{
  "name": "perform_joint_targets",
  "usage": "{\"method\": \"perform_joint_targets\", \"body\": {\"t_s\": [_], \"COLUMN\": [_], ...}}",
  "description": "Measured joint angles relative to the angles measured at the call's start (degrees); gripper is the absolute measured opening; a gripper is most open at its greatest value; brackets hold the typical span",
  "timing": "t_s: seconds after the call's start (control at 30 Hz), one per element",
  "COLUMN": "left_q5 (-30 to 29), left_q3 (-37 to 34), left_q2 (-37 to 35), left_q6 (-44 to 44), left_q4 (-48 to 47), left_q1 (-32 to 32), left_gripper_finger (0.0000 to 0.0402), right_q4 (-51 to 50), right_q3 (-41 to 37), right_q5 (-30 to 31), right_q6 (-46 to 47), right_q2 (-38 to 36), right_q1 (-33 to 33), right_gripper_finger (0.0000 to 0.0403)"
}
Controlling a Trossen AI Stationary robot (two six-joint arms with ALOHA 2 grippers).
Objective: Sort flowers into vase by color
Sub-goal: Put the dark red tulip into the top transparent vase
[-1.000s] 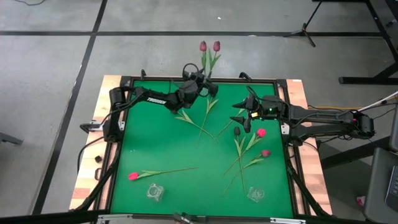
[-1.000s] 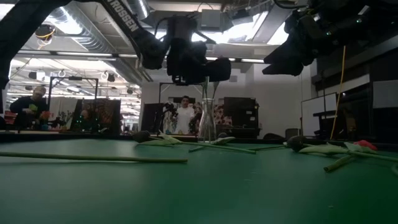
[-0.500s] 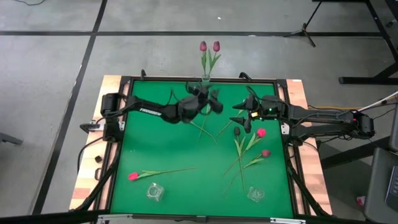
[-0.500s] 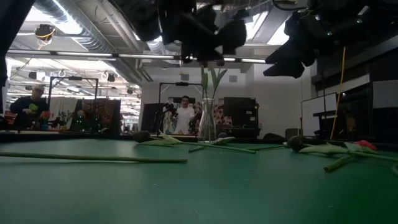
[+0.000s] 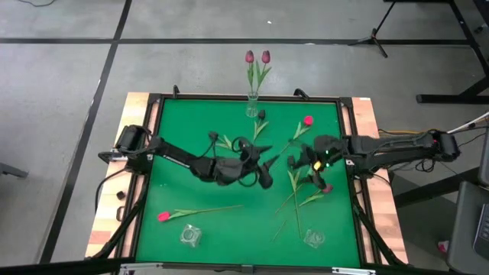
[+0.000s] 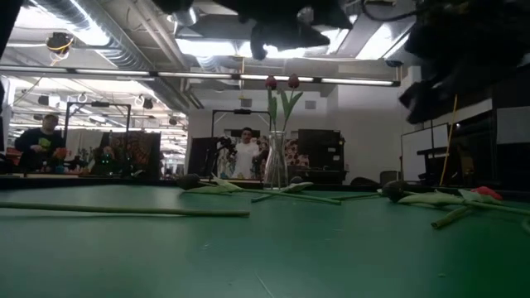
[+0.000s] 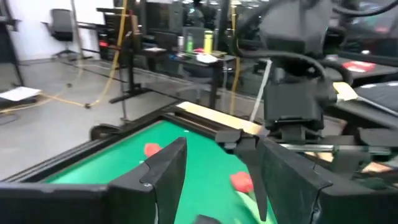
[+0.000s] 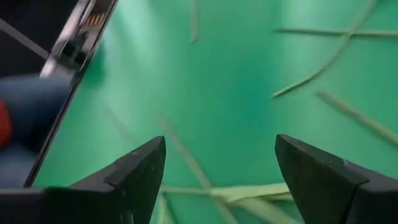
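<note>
At the desk's (image 5: 168, 191) near edge one pink tulip (image 5: 163, 217) lies untouched. Mid-desk, both our pincers, left (image 5: 267, 172) and right (image 5: 299, 164), just swung in, released and empty, over loose flowers (image 5: 294, 183). Far back, the vase (image 5: 253, 107) holds two mauve ones, so we're on the next pick.

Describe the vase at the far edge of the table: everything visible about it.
The vase is clear glass, narrow and waisted, flaring toward base and mouth. It stands upright at the middle of the green table's far edge. It holds two tulips with dark pink heads and green stems and leaves, rising above its mouth. No claw touches it; loose flowers lie on the mat nearby.
</note>
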Motion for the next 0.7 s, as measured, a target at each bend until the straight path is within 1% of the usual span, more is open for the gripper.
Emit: {"method": "perform_joint_targets", "body": {"t_s": [0.1, 0.2, 0.33, 0.5, 0.63, 0.7], "left_q5": [-0.08, -0.09, -0.1, -0.13, -0.12, -0.13], "left_q3": [0.0, 0.0, 0.0, 0.0, 0.0, 0.0], "left_q2": [0.0, 0.02, 0.02, 0.07, 0.07, 0.07], "left_q6": [-2.06, -2.32, -3.99, -9.58, -14.37, -15.13], "left_q4": [-0.4, -0.51, -1.24, -6.13, -9.44, -9.81], "left_q1": [-2.17, -3.98, -5.31, -5.85, -5.95, -6.06], "left_gripper_finger": [0.0192, 0.0192, 0.0192, 0.0192, 0.0192, 0.0192], "right_q4": [-2.3, -4.51, -6.07, -6.82, -6.75, -6.86], "right_q3": [0.0, 0.0, 0.0, 0.0, 0.0, 0.08], "right_q5": [5.49, 11.29, 16.08, 18.29, 18.47, 18.67], "right_q6": [0.03, 0.05, 0.4, 1.22, 1.22, 0.96], "right_q2": [0.09, 1.03, 4.26, 11.18, 17.98, 20.98], "right_q1": [7.23, 13.79, 20.41, 24.69, 25.38, 25.37], "right_gripper_finger": [0.0303, 0.0303, 0.0303, 0.0303, 0.0303, 0.0303]}}
